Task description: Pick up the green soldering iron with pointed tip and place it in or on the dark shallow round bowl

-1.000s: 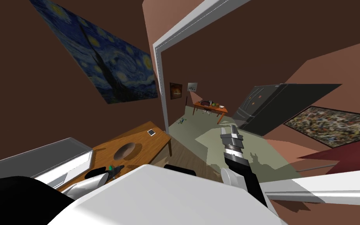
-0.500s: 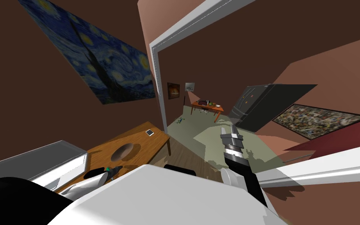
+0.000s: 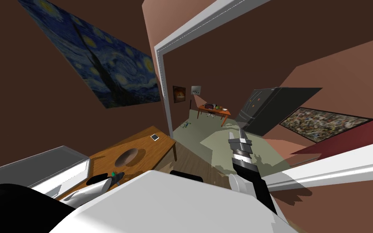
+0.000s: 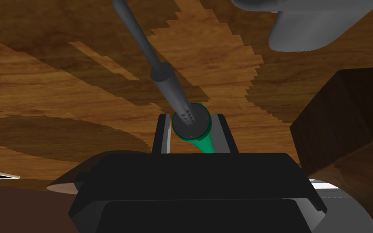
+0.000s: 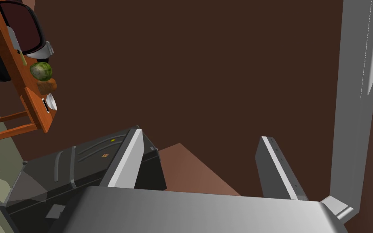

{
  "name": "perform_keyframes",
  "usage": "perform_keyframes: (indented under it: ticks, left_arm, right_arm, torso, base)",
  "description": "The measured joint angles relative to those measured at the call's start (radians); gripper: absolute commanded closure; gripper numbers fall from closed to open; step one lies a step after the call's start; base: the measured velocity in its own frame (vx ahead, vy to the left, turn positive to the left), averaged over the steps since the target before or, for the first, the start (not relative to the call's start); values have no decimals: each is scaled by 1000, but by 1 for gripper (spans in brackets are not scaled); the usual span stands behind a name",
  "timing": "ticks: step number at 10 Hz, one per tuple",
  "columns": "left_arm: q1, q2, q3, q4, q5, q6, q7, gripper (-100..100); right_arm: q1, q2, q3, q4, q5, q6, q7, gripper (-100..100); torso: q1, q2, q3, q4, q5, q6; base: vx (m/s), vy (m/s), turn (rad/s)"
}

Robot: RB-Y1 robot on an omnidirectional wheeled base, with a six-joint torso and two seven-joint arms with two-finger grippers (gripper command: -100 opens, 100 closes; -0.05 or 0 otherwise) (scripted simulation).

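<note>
The green soldering iron [image 4: 192, 128] lies on the wooden table [image 3: 157, 147], its dark pointed shaft [image 4: 163, 77] reaching away from my hand. My left gripper [image 4: 192, 131] is shut on the iron's green handle, one finger against each side. In the head view the iron [image 3: 117, 176] shows at the table's near end, just past my left forearm. The dark shallow round bowl [image 3: 126, 156] stands on the same table, a little beyond the iron. My right gripper [image 3: 237, 135] hangs open over the floor to the right, its fingers [image 5: 127, 159] wide apart with nothing between them.
A small white card [image 3: 155, 137] lies at the table's far end. A grey-white counter [image 3: 40, 166] borders the table on the left. A dark brown block [image 4: 343, 121] stands close beside my left hand. A white door frame [image 3: 163, 89] opens onto a room with an orange table [image 3: 214, 110].
My left fingers have closed from wide open onto the iron's green handle. The head camera has turned slightly. The right arm has not moved.
</note>
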Motion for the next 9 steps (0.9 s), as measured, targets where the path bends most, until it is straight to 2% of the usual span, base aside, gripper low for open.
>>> perform_keyframes:
  ticks: [1, 2, 3, 4, 8, 9]
  left_arm:
    - [0, 0, 0, 0, 0, 0, 0, 100]
    - [0, 0, 0, 0, 0, 0, 0, 0]
    - [0, 0, 0, 0, 0, 0, 0, 100]
    - [16, -7, 18, -31, -26, 12, 5, 100]
    - [69, -28, 68, -133, -82, 57, 2, 100]
    - [90, -39, 90, -172, -114, 72, 9, 100]
  right_arm:
    - [0, 0, 0, 0, 0, 0, 0, 0]
    - [0, 0, 0, 0, 0, 0, 0, 0]
    - [0, 0, 0, 0, 0, 0, 0, 0]
    - [0, 0, 0, 0, 0, 0, 0, 0]
    - [0, 0, 0, 0, 0, 0, 0, 0]
    - [0, 0, 0, 0, 0, 0, 0, 0]
  torso:
    - [0, 0, 0, 0, 0, 0]
    - [0, 0, 0, 0, 0, 0]
    - [0, 0, 0, 0, 0, 0]
    - [0, -2, -1, 0, 0, -1]
    - [0, -2, -1, 0, 0, 0]
    - [1, -3, -2, -1, 0, -1]
  base:
    - [0, 0, 0]
    - [0, 0, 0]
    - [34, 6, 98]
    - [69, 14, 199]
    - [46, 9, 89]
    - [54, 11, 111]
